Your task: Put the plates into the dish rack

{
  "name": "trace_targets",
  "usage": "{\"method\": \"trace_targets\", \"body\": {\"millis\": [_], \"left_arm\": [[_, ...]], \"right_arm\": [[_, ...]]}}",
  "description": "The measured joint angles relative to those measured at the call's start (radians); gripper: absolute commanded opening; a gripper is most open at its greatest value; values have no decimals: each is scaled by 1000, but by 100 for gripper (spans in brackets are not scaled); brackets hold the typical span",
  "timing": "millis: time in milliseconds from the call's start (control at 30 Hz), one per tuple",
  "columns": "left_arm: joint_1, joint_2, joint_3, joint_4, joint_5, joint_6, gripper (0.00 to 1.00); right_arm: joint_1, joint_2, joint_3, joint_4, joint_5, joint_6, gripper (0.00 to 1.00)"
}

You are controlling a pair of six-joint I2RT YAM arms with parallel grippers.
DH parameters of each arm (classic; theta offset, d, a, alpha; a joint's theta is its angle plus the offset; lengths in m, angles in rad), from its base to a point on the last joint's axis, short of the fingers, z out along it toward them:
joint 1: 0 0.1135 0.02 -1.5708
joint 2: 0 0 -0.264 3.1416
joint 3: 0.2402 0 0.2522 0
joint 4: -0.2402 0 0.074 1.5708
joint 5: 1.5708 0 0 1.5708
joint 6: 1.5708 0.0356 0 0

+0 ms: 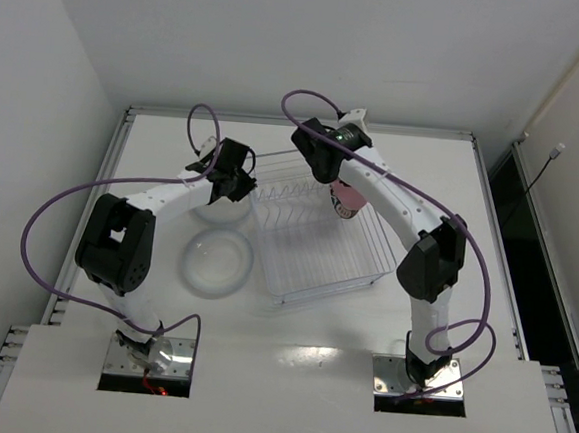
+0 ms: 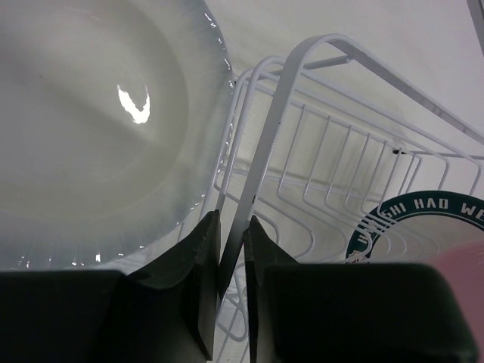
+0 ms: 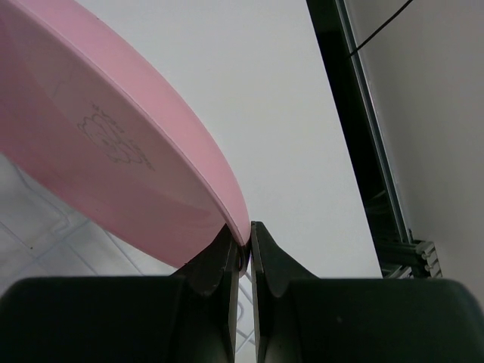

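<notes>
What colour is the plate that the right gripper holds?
Pink plate; the right wrist view shows it best.

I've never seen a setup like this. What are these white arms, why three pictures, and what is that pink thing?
These are two robot arms bolted to a table. One camera looks down from above; the other two sit on the wrists, showing each gripper's own fingers. The right gripper pinches the rim of a pink plate over the white dish rack. The left gripper is closed on the rack's wire edge. A translucent plate lies on the table.
</notes>
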Motion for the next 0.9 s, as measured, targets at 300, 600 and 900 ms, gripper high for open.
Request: {"method": "trace_targets", "body": {"millis": [300,600,900], "left_arm": [[-2,-5,0,-18,-13,-14,1],[-19,-10,0,-34,-41,-23,1],[-27,-13,-5,-33,-57,-37,1]], "right_arm": [[0,-25,9,0,6,-7,0],[4,-3,-31,1,-2,-2,0],[27,23,-31,-18,5,15,0]]}}
